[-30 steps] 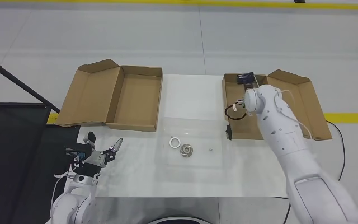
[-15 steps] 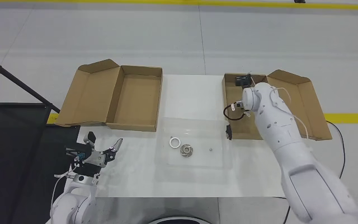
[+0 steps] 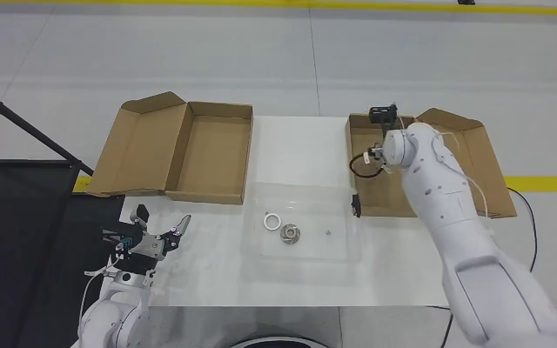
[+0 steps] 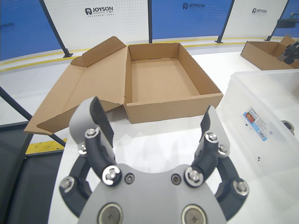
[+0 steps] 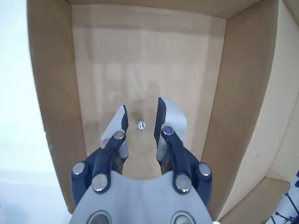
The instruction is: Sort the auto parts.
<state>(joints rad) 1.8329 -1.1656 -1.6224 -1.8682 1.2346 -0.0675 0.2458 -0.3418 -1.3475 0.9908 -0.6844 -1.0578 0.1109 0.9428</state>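
White table: right gripper has edged farther over the open brown cardboard box.
Partly open, empty, with a small silver bolt in the box beneath it; left gripper spread wide, empty.

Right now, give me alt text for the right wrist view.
The right gripper hangs open over the cardboard box. A small silver bolt shows on the box floor in the gap between its jaws, touching neither.

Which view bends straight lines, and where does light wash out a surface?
Left wrist view: the posts lean outward and the yellow line bows, so wide-lens distortion. Right wrist view: a pale sheen covers the box floor around the bolt, while the walls stay brown. Top view: edges run straight; the clear bin barely stands out from the white table.
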